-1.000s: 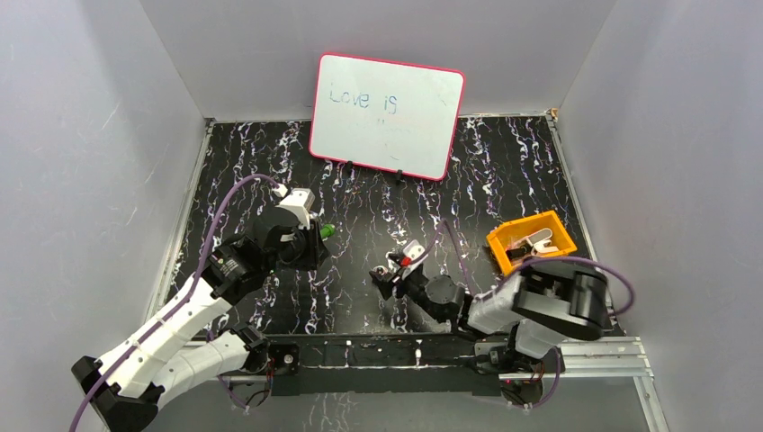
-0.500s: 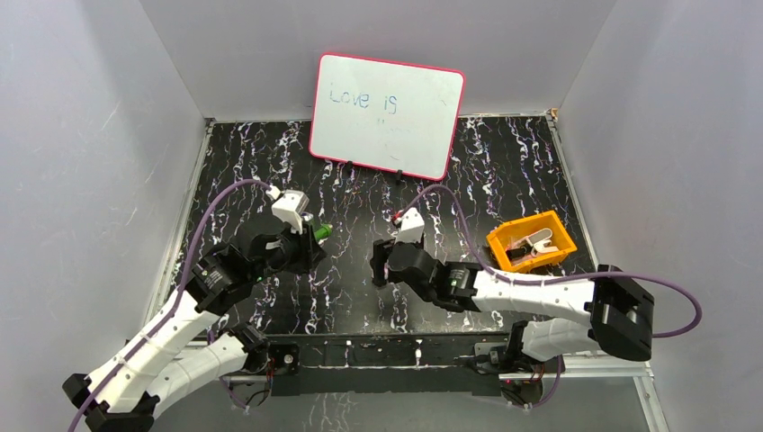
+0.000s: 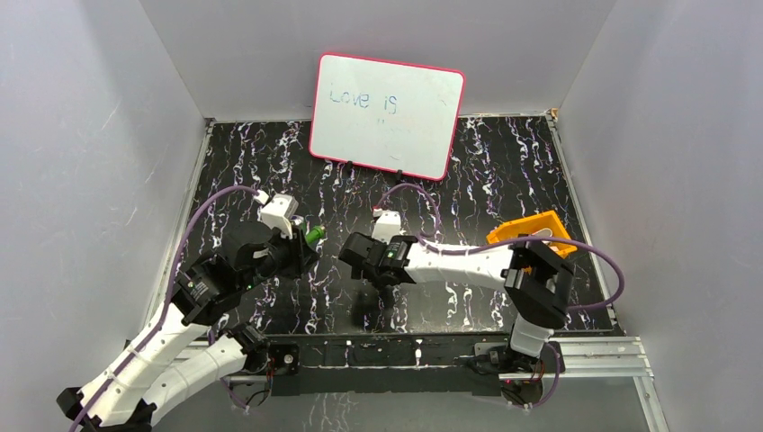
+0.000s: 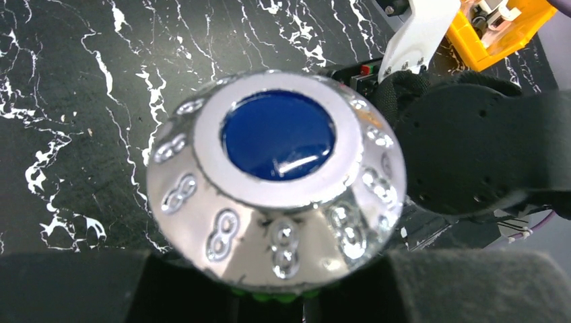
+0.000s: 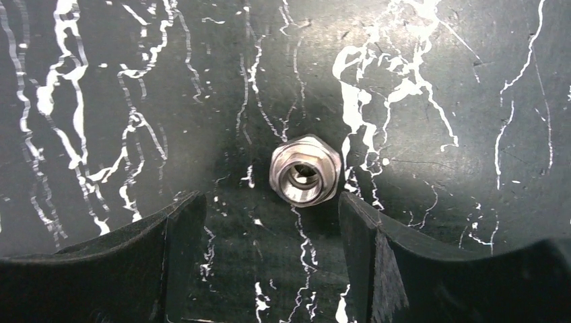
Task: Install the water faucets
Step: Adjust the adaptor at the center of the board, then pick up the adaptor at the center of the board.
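Green plastic pokes out at the tip of the left gripper (image 3: 299, 249). That is the tap (image 3: 312, 234). The left jaws are clenched on its green body, and it looks lifted off the black worktop (image 3: 504, 171), on the left side and about halfway back. In the left wrist view its shiny round knob (image 4: 276, 182) with the blue middle fills most of the picture.

Just to the right is the right gripper (image 5: 269, 208). Its jaws are spread wide and grasp nothing. Between them, a bit ahead of the tips, a small silver fitting (image 5: 304, 169) with flat sides and a hole in the middle sits on the worktop. The jaws are not touching it.

So I think one part is done: the tap is picked up. The fitting has not been grabbed yet, and the tap and the fitting are apart. What is left, I guess, is to close on the fitting, bring the two together and twist them tight. The orange tray (image 3: 517, 229) sits far off to the right.
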Robot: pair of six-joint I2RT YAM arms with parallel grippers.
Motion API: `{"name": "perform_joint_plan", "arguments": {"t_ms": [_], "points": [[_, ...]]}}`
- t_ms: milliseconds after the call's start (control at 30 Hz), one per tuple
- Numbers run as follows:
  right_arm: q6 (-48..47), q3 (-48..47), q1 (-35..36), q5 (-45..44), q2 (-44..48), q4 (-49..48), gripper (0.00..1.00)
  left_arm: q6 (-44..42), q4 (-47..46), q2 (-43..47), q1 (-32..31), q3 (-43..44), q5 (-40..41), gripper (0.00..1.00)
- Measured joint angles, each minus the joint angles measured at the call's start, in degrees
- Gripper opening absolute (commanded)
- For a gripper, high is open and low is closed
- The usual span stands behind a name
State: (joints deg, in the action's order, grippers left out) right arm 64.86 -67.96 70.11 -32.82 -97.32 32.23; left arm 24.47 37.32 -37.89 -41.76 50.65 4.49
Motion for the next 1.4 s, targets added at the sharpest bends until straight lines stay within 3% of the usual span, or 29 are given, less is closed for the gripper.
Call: {"name": "perform_joint_plan", "arguments": {"t_ms": [267, 633, 867, 1100, 1400], "points": [[0.5, -1.5, -2.3, 1.7, -3.5, 5.9, 0.79, 0.2, 1.0, 0.5, 0.0, 0.0, 0.9, 0.0], [-0.5, -1.5, -4.8, 7.2, -6.1, 3.3, 0.77, 0.5, 1.0, 0.9, 0.0, 0.0, 0.7, 0.0], [-2.1, -3.2, -4.8, 7.6, -9.3, 4.8, 0.66, 0.7, 0.9, 1.1, 0.0, -0.3, 0.6, 0.0], [-2.7, -3.2, -5.2, 9.1, -9.3, 5.1, 0.62, 0.7, 0.9, 1.0, 0.0, -0.6, 0.0, 0.0], [-4.0, -3.0, -6.2, 10.5, -9.3, 4.5, 0.4, 0.7, 0.9, 1.0, 0.0, -0.6, -0.4, 0.0]]}}
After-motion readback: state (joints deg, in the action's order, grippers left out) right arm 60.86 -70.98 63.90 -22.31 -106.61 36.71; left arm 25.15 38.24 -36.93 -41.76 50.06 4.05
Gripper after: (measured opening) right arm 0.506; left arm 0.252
